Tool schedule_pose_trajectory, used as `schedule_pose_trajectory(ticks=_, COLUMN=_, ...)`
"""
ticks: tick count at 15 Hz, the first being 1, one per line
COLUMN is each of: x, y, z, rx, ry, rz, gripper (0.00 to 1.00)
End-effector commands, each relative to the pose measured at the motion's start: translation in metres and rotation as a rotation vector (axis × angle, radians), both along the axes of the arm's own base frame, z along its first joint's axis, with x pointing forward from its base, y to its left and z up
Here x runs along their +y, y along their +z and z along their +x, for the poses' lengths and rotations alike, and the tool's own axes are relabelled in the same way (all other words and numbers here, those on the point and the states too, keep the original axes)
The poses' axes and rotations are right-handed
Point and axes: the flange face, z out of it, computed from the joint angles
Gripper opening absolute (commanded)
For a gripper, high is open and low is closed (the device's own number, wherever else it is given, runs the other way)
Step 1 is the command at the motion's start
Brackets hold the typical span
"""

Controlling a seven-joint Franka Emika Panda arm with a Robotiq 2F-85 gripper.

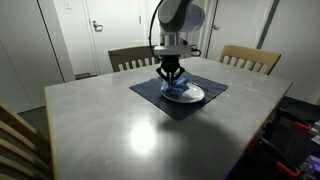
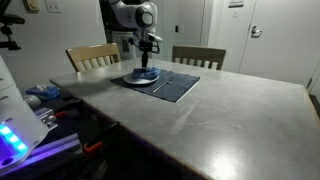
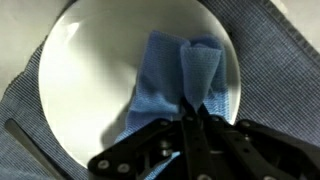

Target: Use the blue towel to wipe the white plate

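Observation:
The white plate (image 3: 110, 60) lies on a dark blue placemat (image 3: 270, 60). The blue towel (image 3: 165, 75) lies crumpled on the plate. My gripper (image 3: 190, 108) is shut on a fold of the towel, right over the plate. In both exterior views the gripper (image 1: 171, 78) (image 2: 146, 68) reaches straight down onto the towel (image 1: 176, 91) (image 2: 146, 76) on the plate (image 1: 193, 95) (image 2: 136, 81), which sits on the placemat (image 1: 150, 92) (image 2: 178, 86).
The grey table (image 1: 120, 130) (image 2: 230, 115) has wooden chairs at its far side (image 1: 130, 57) (image 1: 250, 58) (image 2: 92, 55) (image 2: 198, 57). Equipment with a glowing light (image 2: 15, 140) stands beside the table.

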Motion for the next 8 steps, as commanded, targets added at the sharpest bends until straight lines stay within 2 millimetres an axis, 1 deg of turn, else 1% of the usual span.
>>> schedule_pose_trajectory(ticks=1, x=0.002, y=0.005, z=0.002, rx=-0.015, ry=0.148, rz=0.128, gripper=0.01)
schedule_pose_trajectory(ticks=4, x=0.001, y=0.006, z=-0.008, rx=0.007, ry=0.267, rz=0.239, gripper=0.01)
schedule_pose_trajectory(ticks=8, x=-0.002, y=-0.001, z=-0.018, rx=0.083, ry=0.416, rz=0.376, gripper=0.01)
